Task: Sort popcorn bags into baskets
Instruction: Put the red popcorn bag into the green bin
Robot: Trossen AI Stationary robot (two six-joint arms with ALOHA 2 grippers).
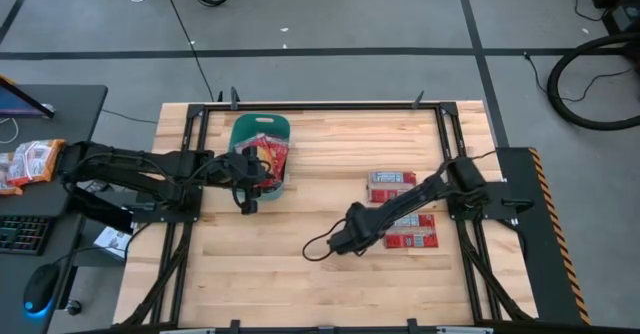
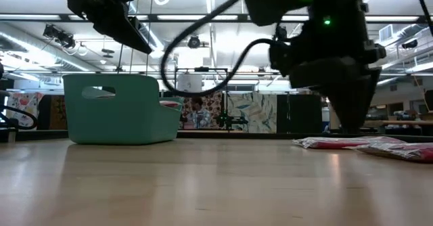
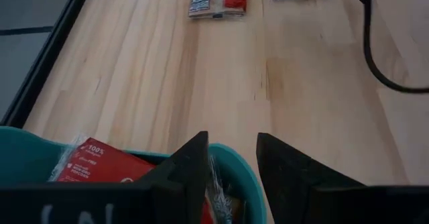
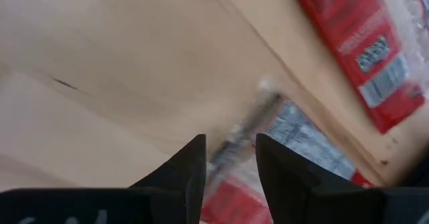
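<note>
Left side: extra snack packets (image 1: 28,162) are lying on a dark side desk (image 1: 60,104), off the table (image 1: 330,274). Left gripper (image 1: 246,202) is hanging over the teal bin's (image 1: 250,129) near rim, fingers parted w/ nothing between them. Bin is holding red popcorn bags (image 1: 270,159). Centre-right: right gripper (image 1: 343,242) is hovering low beside the table bags — fingers apart, gripping nothing. Two loose bags (image 1: 392,179) are lying flat, long axes running left-right, approx. parallel — right arm is crossing over them.
</note>
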